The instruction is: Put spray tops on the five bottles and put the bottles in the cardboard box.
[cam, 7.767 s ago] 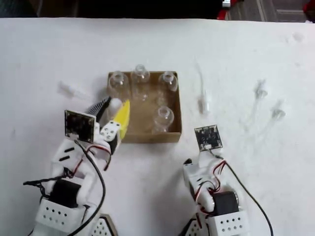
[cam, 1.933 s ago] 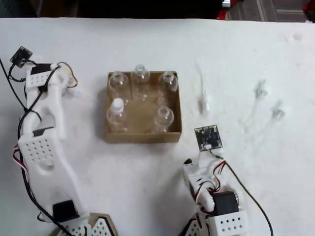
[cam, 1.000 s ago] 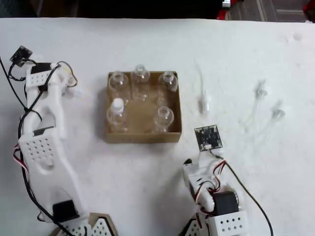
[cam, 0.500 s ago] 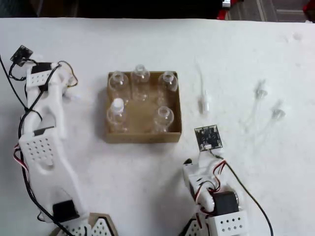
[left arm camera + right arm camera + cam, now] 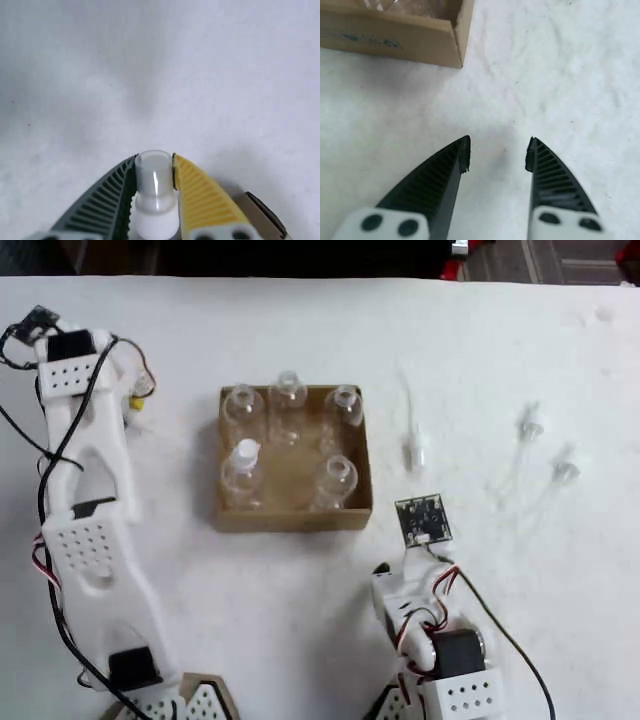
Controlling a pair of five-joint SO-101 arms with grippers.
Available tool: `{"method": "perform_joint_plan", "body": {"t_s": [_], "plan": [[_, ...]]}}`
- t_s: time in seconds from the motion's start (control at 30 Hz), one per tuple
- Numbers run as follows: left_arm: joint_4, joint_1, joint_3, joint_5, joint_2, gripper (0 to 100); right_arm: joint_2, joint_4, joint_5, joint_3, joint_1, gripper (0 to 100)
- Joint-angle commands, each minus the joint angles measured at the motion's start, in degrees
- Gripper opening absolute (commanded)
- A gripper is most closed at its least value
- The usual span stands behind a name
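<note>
The cardboard box (image 5: 293,522) stands mid-table with several clear bottles in it. One bottle (image 5: 242,472) at the box's near left carries a white spray top; the others, such as the far middle bottle (image 5: 288,393), are uncapped. My left gripper (image 5: 135,403) is out to the left of the box, shut on a white spray top (image 5: 155,192) that stands between its jaws (image 5: 154,160) above the white table. My right gripper (image 5: 497,149) is open just above the table, near the box's front right corner (image 5: 457,47).
Three loose spray tops lie to the right of the box: one (image 5: 413,447) close to it, two more (image 5: 528,424) (image 5: 563,471) farther right. The right arm's base (image 5: 440,650) sits at the near edge. The white table (image 5: 300,610) is bare in front of the box.
The left arm went from the box out to the far left, closed on the spray top lying there, and has now lifted it and drawn farther back. The right arm has kept still.
</note>
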Motion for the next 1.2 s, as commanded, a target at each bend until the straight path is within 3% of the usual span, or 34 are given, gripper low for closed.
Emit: {"method": "perform_joint_plan", "body": {"t_s": [0.0,0.4,0.53,0.63,0.73,0.83,0.97,1.17], "plan": [[5.1,1.1,-6.68,0.18,-4.79,2,-0.31,0.31,0.62,0.53,0.4,16.3],[11.52,-0.92,-22.86,-0.97,-5.23,2,-0.31,0.31,0.62,0.53,0.4,16.3],[11.78,-0.57,-36.75,-7.82,-5.23,2,-0.31,0.31,0.62,0.53,0.4,16.3],[10.2,0.4,-48.18,-17.23,-5.32,2,-0.31,0.31,0.62,0.53,0.4,16.3],[4.57,2.51,-46.51,-29.63,-9.19,2,-0.31,0.31,0.62,0.53,0.4,16.3],[2.46,4.26,-46.59,-37.54,-12.18,2,-0.31,0.31,0.62,0.53,0.4,16.3],[3.87,7.08,-47.3,-41.05,-16.84,2,-0.31,0.31,0.62,0.53,0.4,16.3],[13.01,14.81,-46.95,-40.88,-25.89,2,-0.31,0.31,0.62,0.53,0.4,16.3]]}}
